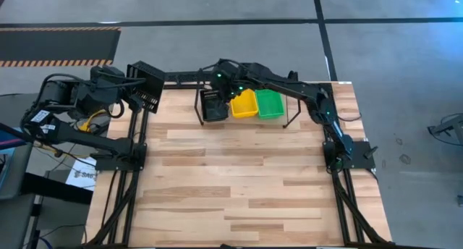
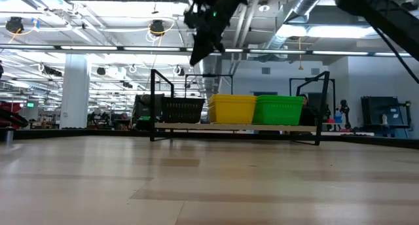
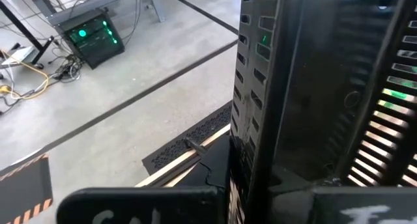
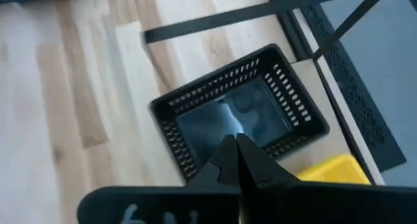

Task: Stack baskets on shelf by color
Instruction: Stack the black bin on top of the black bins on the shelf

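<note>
The shelf (image 2: pixel 236 126) stands at the table's far edge on thin black legs. On it sit a black basket (image 1: pixel 215 104) at the left, a yellow basket (image 1: pixel 244 104) in the middle and a green basket (image 1: pixel 269 104) at the right. My right gripper (image 4: pixel 236 142) hangs shut and empty above the black basket (image 4: pixel 238 116); the low view shows it (image 2: pixel 200 51) well clear of that basket (image 2: pixel 182 109). My left gripper (image 1: pixel 134 93) is shut on another black basket (image 1: pixel 147 86) over the table's far left corner. My left gripper pinches one wall of the black basket (image 3: pixel 251 165) between its two fingers; the basket itself hides the exact spot. The basket is lifted clear of the table and stands on its side, its perforated wall (image 3: pixel 260 68) running up past the fingers.
Black frame bars (image 1: pixel 137 140) run along the table's left side and others (image 1: pixel 340 169) along the right. The shelf's wire legs (image 1: pixel 200 108) stand on the tabletop. Bare wood (image 1: pixel 239 184) fills the middle and near part.
</note>
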Available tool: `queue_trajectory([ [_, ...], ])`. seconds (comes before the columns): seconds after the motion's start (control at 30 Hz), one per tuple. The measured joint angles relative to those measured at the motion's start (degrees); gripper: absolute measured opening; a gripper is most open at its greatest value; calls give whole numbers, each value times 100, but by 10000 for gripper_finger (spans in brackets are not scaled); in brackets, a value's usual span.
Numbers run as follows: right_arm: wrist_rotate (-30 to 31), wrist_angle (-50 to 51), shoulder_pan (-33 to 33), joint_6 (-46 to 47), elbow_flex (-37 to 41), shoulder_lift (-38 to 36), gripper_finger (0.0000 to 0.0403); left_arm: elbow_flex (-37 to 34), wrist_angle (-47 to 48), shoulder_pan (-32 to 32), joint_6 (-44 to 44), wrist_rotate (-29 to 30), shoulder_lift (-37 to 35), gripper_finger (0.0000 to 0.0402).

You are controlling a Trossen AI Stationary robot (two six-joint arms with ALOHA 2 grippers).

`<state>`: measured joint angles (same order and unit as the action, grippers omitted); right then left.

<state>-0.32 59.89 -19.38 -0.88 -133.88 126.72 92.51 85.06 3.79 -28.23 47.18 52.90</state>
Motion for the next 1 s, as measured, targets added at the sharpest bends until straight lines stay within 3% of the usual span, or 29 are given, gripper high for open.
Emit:
queue_trajectory([
  [0.33,-245,-61,-225,-69,2,565,0,0,129,0,-286,-4,-4,0],
  [0.6,-270,-162,-306,-47,-99,586,0,0,179,0,-479,5,-2,0],
  [0.83,-852,-436,-529,-3,-99,570,0,0,170,0,-506,39,-2,0],
  [1.0,-863,-404,-651,-47,-83,570,0,-1,168,0,-546,66,-1,0],
])
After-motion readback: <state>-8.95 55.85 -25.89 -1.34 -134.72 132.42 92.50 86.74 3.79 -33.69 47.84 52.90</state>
